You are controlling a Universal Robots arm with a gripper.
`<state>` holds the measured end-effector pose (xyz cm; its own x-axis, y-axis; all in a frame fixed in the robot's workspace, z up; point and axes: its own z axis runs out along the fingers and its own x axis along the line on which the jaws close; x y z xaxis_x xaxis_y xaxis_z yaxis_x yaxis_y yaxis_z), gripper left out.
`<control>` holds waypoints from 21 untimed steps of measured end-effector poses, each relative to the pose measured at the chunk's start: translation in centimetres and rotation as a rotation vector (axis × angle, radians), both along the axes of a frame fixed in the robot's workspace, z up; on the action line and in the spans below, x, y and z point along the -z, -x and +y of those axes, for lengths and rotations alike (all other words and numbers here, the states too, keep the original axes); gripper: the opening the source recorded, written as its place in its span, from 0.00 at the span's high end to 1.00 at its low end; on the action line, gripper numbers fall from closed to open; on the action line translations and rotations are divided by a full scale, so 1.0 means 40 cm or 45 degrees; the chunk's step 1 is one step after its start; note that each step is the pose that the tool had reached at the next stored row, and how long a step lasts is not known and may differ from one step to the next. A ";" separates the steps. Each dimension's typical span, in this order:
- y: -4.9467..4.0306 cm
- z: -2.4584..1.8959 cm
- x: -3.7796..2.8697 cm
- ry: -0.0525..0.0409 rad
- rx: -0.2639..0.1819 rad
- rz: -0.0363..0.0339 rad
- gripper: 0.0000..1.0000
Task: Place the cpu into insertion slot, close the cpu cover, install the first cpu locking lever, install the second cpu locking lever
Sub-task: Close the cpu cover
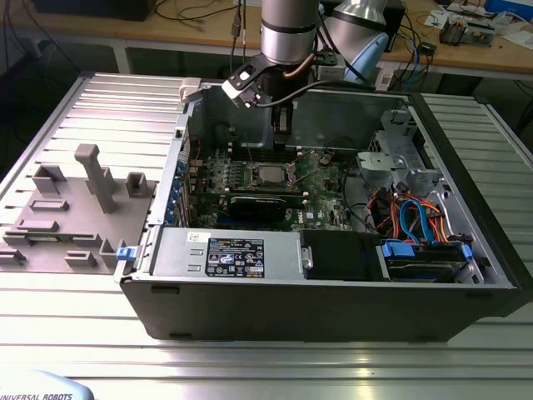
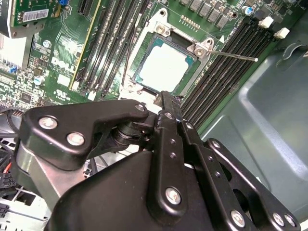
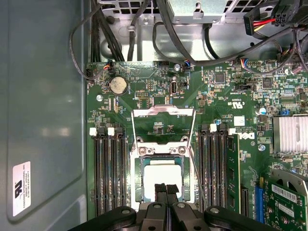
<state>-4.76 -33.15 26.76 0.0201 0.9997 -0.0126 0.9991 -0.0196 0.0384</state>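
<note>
cpu [image 3: 162, 177] already seated in insertion slot [image 3: 136, 185], dead centre of exterior frame. cpu cover [image 3: 163, 126] flipped open on far side of slot from gripper [image 3: 167, 189]. Fingertips pressed together, gripping nothing, over cpu's near edge.

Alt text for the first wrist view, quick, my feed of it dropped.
The cpu lies in the insertion slot on the green board, with the cpu cover swung open beside it. The end effector, fingertips together, hangs over one edge of the cpu.
</note>
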 end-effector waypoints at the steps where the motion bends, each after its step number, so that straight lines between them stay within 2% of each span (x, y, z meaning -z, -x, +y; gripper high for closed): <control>1: 0.000 0.000 -0.001 0.000 0.000 0.0000 0.89; 6: 0.000 0.000 -0.010 -0.001 0.000 -0.0001 0.89; 18: 0.000 0.000 -0.011 -0.001 0.000 0.0001 0.89; 21: -0.007 0.000 -0.011 -0.001 0.000 0.0001 0.89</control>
<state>-4.48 -33.16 27.20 0.0200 0.9997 -0.0122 0.9991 -0.0196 0.0383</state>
